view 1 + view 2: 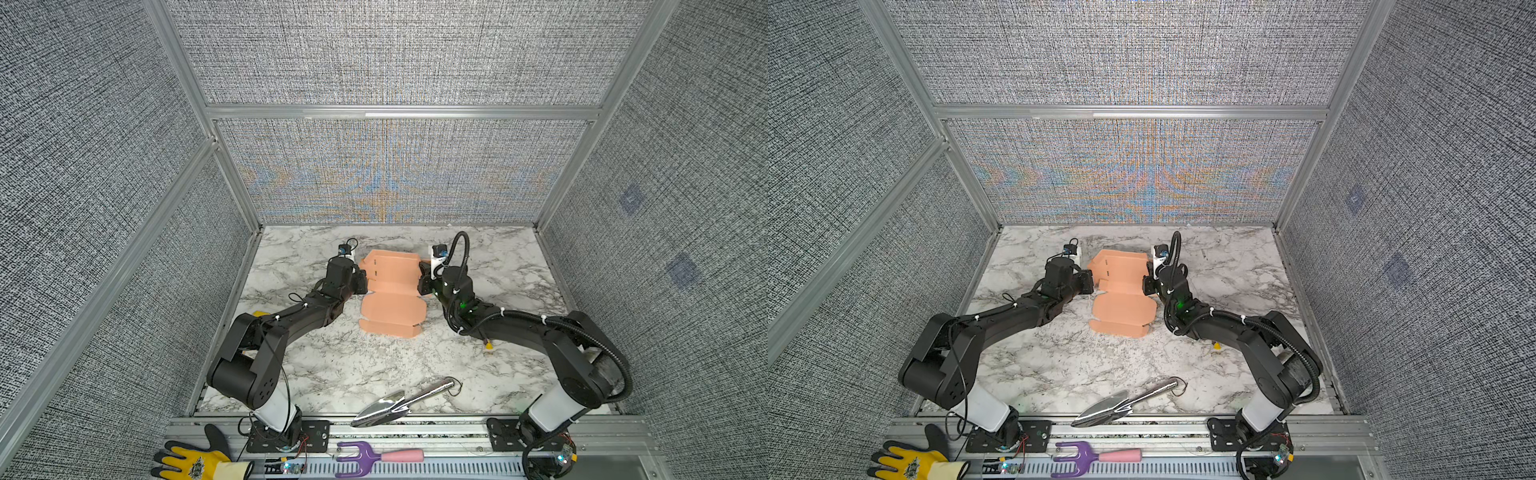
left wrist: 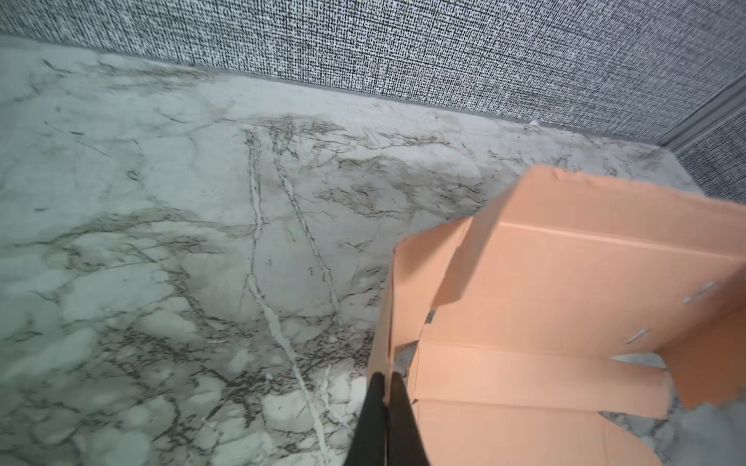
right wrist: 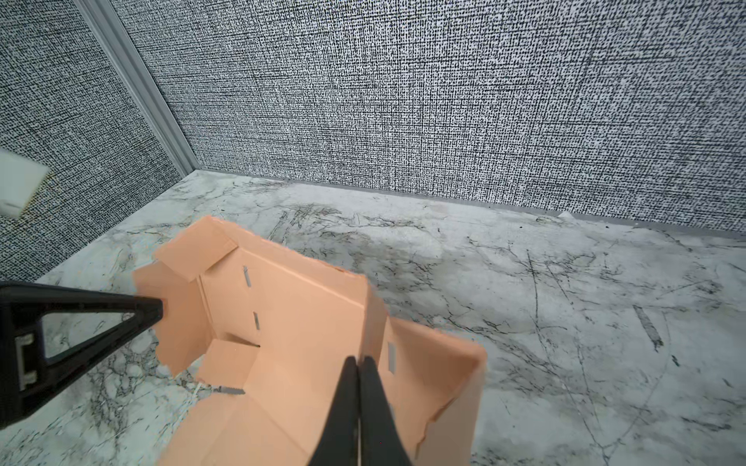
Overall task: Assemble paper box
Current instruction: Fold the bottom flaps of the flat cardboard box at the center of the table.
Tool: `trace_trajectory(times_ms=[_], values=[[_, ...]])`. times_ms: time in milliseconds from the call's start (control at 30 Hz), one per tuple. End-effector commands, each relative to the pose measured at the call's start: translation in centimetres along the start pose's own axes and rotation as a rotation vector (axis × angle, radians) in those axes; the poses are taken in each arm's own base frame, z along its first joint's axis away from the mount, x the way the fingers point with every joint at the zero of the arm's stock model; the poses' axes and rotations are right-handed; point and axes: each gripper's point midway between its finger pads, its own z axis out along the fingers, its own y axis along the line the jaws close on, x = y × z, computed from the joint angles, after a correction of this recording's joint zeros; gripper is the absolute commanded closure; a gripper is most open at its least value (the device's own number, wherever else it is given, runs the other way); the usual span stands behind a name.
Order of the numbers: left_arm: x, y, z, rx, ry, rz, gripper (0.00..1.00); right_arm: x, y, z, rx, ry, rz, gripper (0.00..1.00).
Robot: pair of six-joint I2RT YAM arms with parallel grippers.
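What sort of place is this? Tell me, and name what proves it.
Probably a robot test cell: left arm and right arm mounted on a rail, grey fabric panels in an aluminium frame, a marble-look table holding a pink box.

left arm (image 1: 299,318): elbow bent, forearm low, slanting in toward the left side of the paper box (image 1: 392,309).
left wrist (image 1: 340,270): just beside the far half of the paper box, on its left.
left gripper (image 2: 385,381): fingers pressed together, pinching the raised left wall of the paper box.
right arm (image 1: 519,328): elbow bent, forearm low, slanting in toward the right side of the paper box.
right wrist (image 1: 455,282): just beside the far half, on its right.
right gripper (image 3: 358,363): fingers pressed together on the raised right wall of the paper box.
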Motion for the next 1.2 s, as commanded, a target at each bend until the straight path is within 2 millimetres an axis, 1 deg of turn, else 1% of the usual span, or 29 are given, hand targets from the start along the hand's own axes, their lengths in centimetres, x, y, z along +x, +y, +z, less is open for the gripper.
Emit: trace_trajectory(times_ms=[0, 233, 267, 300, 367, 467, 533, 600, 667, 700, 733, 833, 933, 1033, 1167], values=[[-0.6, 0.9, -0.4, -0.058, -0.050, -0.016, 1.00, -0.9, 0.0, -0.2, 0.005, -0.035, 0.014, 1.00], [-0.7, 0.1, -0.9, 0.003, -0.084, -0.006, 1.00, -0.6, 0.1, -0.2, 0.001, -0.028, 0.008, 1.00], [-0.8, 0.0, -1.1, 0.008, -0.089, -0.001, 1.00, -0.5, 0.1, -0.3, -0.002, -0.025, 0.005, 0.98], [-0.9, -0.1, -1.2, 0.014, -0.095, 0.007, 1.00, -0.6, 0.3, -0.5, -0.008, -0.024, 0.001, 0.92], [-1.1, -0.3, -1.5, 0.019, -0.099, 0.028, 1.00, -0.9, 0.8, -1.2, -0.044, -0.026, -0.010, 0.68], [-1.6, -0.2, -1.6, 0.006, -0.101, 0.063, 1.00, -1.5, 1.5, -2.1, -0.084, 0.009, -0.041, 0.46], [-1.9, -0.2, -1.5, -0.002, -0.097, 0.088, 1.00, -1.7, 1.8, -2.9, -0.097, 0.048, -0.078, 0.37], [-2.1, -0.1, -1.4, -0.017, -0.100, 0.108, 1.00, -1.9, 1.5, -3.6, -0.093, 0.094, -0.115, 0.31], [-2.4, -0.1, -1.6, -0.018, -0.120, 0.138, 1.00, -2.3, 1.1, -4.3, -0.083, 0.142, -0.155, 0.29], [-2.4, -0.1, -1.7, -0.015, -0.124, 0.156, 1.00, -2.0, 0.8, -4.6, -0.083, 0.169, -0.173, 0.29], [-2.5, -0.1, -1.7, -0.015, -0.133, 0.170, 1.00, -3.4, 1.0, -4.7, -0.097, 0.175, -0.184, 0.29], [-2.3, -0.3, -1.8, -0.002, -0.141, 0.204, 1.00, -4.5, 1.1, -4.6, -0.146, 0.243, -0.222, 0.28], [-2.2, -0.7, -2.2, 0.031, -0.158, 0.228, 1.00, -5.1, 1.0, -3.6, -0.190, 0.311, -0.241, 0.28], [-2.1, -1.4, -2.7, 0.072, -0.180, 0.255, 1.00, -5.3, 0.6, -2.3, -0.236, 0.372, -0.226, 0.28], [-2.0, -2.3, -3.2, 0.127, -0.204, 0.306, 1.00, -5.5, -0.1, -0.6, -0.244, 0.426, -0.200, 0.28]])
